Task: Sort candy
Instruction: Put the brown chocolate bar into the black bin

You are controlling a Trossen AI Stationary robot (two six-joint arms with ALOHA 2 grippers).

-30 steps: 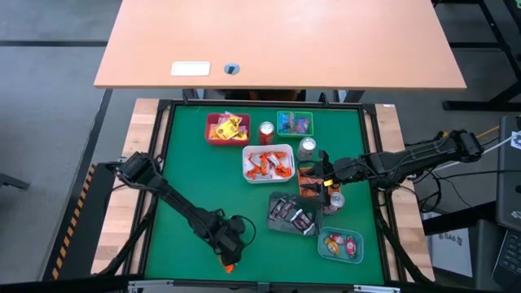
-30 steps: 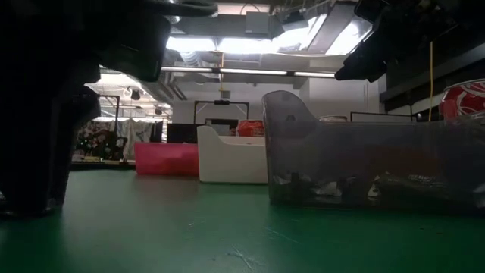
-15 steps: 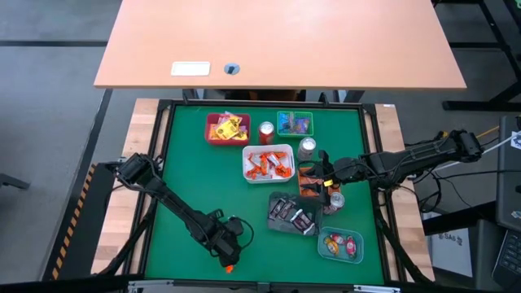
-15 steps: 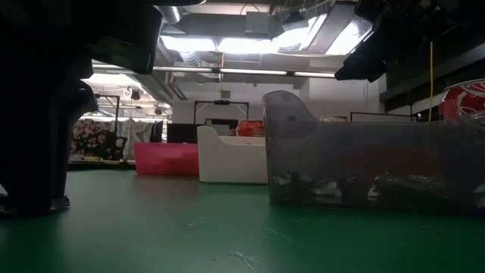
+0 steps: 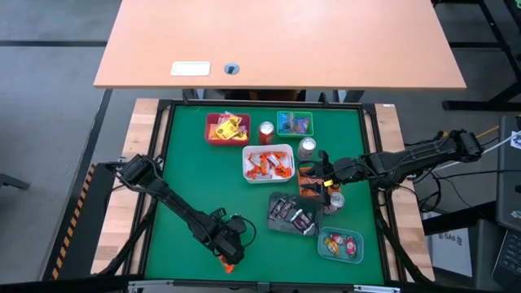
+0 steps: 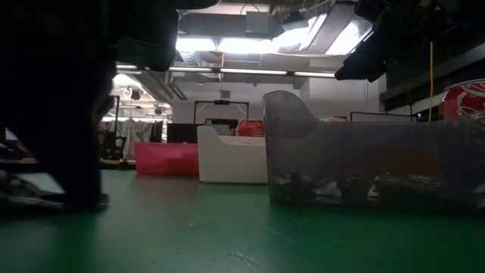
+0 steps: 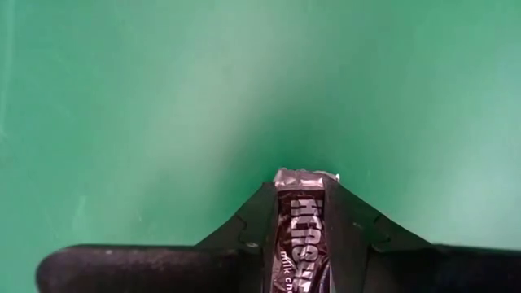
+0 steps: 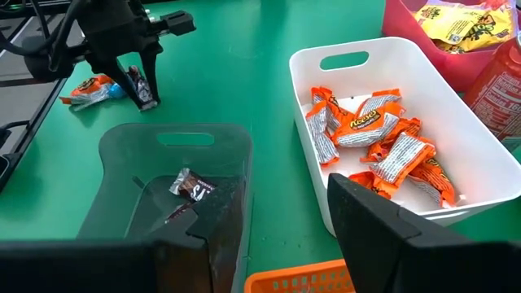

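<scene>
Left gripper (image 7: pixel 301 224) clenched on a dark Hershey's bar (image 7: pixel 299 236), near-left mat; most candy already in trays; one orange Reese's piece (image 8: pixel 91 88) still loose. Right gripper's fingers spread, idle beside white tray (image 8: pixel 456 130).

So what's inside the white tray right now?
The white tray holds a pile of orange Reese's candies. The right tool's finger covers its near corner, so anything lying there or beneath the pile cannot be seen.

Even overhead light in high view; low view backlit by ceiling lights (image 6: pixel 227 45), foreground silhouetted.
</scene>
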